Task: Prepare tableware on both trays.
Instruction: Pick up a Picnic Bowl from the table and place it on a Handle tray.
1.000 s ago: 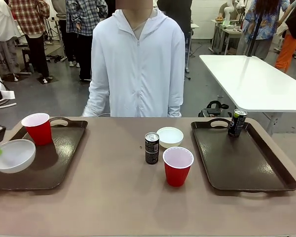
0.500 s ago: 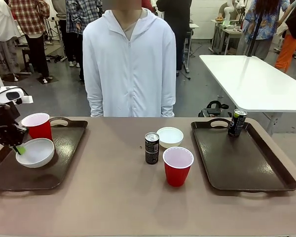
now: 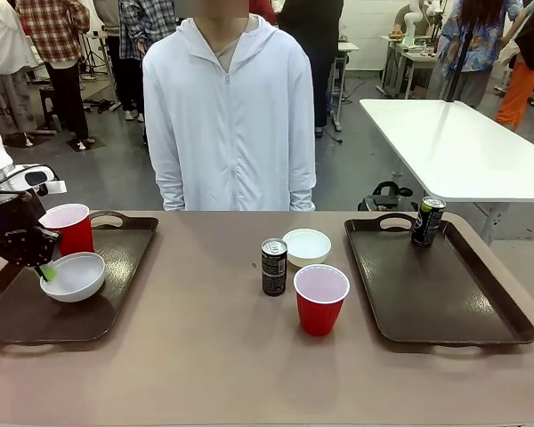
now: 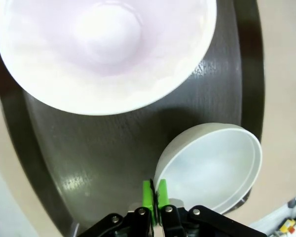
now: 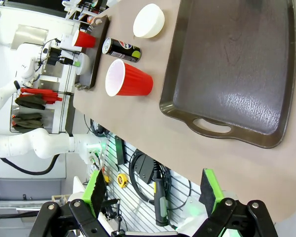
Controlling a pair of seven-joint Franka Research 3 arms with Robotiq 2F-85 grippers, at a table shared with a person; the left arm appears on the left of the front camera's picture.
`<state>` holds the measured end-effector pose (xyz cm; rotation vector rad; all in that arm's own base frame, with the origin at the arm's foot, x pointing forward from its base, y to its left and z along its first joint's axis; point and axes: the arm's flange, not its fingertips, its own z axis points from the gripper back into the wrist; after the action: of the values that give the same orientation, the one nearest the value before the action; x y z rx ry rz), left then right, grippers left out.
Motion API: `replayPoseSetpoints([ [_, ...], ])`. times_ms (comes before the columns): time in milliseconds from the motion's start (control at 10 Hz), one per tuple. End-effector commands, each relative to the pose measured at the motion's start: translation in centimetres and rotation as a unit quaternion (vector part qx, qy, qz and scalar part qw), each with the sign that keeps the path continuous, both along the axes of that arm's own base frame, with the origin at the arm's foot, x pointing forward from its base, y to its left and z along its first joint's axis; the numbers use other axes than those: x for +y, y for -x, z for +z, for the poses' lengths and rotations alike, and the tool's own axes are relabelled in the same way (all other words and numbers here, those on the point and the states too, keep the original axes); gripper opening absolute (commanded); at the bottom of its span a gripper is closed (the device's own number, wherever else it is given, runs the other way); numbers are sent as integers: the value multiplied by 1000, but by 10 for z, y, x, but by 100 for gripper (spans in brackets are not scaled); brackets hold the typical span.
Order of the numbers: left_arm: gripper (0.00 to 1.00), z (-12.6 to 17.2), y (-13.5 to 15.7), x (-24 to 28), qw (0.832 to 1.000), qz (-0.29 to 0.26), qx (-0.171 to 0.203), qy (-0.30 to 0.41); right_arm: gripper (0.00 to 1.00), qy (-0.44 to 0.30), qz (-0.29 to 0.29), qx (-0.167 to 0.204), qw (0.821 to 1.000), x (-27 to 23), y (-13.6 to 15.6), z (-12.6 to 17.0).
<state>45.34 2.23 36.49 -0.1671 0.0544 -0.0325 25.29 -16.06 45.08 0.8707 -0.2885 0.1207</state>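
Left tray (image 3: 116,276) and right tray (image 3: 436,294) lie with long axes running near to far. The left gripper (image 4: 154,190), jaws clamped on the rim of a white bowl (image 3: 73,276), holds it mouth-up at mid-tray, probably for set-down just in front of the red cup (image 3: 68,229) at the far left corner. The right gripper (image 5: 153,192) waits, jaws spread and holding nothing.

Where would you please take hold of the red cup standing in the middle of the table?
Probably by the rim of the cup, from above on its near right side, one finger inside and one outside. It stands upright with its mouth open, and the can and bowl crowd its far left.
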Motion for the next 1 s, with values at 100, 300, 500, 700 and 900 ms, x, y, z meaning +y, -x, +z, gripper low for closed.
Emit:
replayPoseSetpoints([
  [100, 0, -10, -8, -3, 1000, 16, -5, -18, 100, -1, 1, 0, 1000, 0, 0, 0],
  [300, 64, -11, -5, -6, 1000, 12, -6, -17, 100, -1, 1, 0, 1000, 0, 0, 0],
  [500, 100, 1, 2, -9, 1000, -1, -17, -19, 100, -1, 1, 0, 1000, 0, 0, 0],
  [700, 100, 19, 15, -15, 1000, -19, -20, -5, 100, -1, 1, 0, 1000, 0, 0, 0],
  [900, 100, 46, 29, -22, 999, -40, -22, 4, 100, -1, 1, 0, 1000, 0, 0, 0],
])
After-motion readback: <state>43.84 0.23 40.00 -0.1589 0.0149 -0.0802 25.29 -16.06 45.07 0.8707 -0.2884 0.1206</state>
